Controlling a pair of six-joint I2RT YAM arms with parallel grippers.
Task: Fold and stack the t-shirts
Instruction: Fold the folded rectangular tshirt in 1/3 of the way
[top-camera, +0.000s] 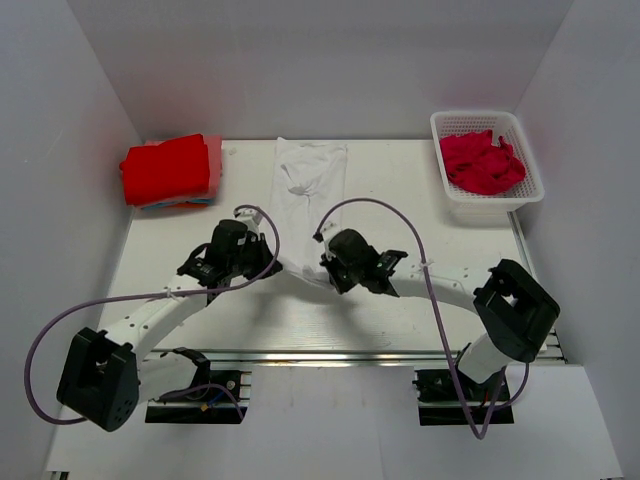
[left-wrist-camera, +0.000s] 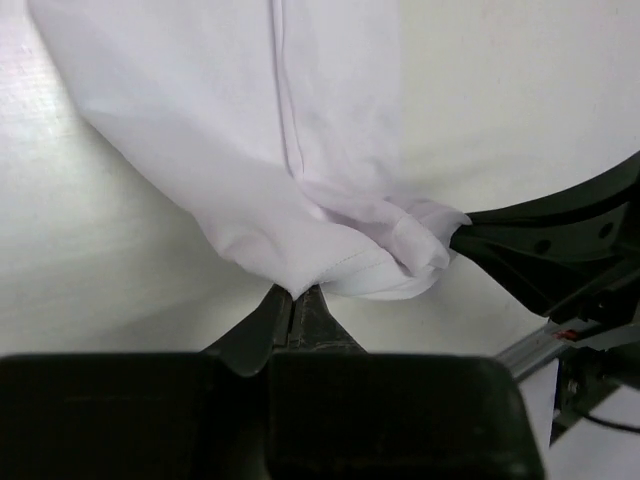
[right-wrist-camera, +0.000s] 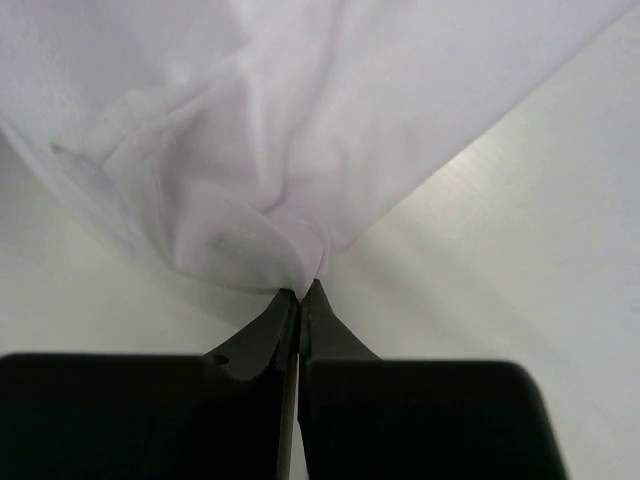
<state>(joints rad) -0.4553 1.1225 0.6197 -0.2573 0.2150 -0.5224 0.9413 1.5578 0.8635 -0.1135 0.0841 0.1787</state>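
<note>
A thin white t-shirt (top-camera: 311, 185) lies as a long narrow strip down the middle of the table, its near end lifted. My left gripper (top-camera: 268, 250) is shut on the near left corner of the white t-shirt (left-wrist-camera: 250, 130), pinching the hem at its tips (left-wrist-camera: 296, 296). My right gripper (top-camera: 326, 262) is shut on the near right corner of the white t-shirt (right-wrist-camera: 300, 120), cloth bunched at its tips (right-wrist-camera: 302, 290). A folded red t-shirt (top-camera: 168, 168) sits on a stack at the back left. Crumpled crimson t-shirts (top-camera: 482, 163) fill the basket.
The white lattice basket (top-camera: 487, 200) stands at the back right. The red stack rests on something blue at the back left corner. White walls close in the table on three sides. The right arm's black link (left-wrist-camera: 560, 250) shows beside the cloth in the left wrist view.
</note>
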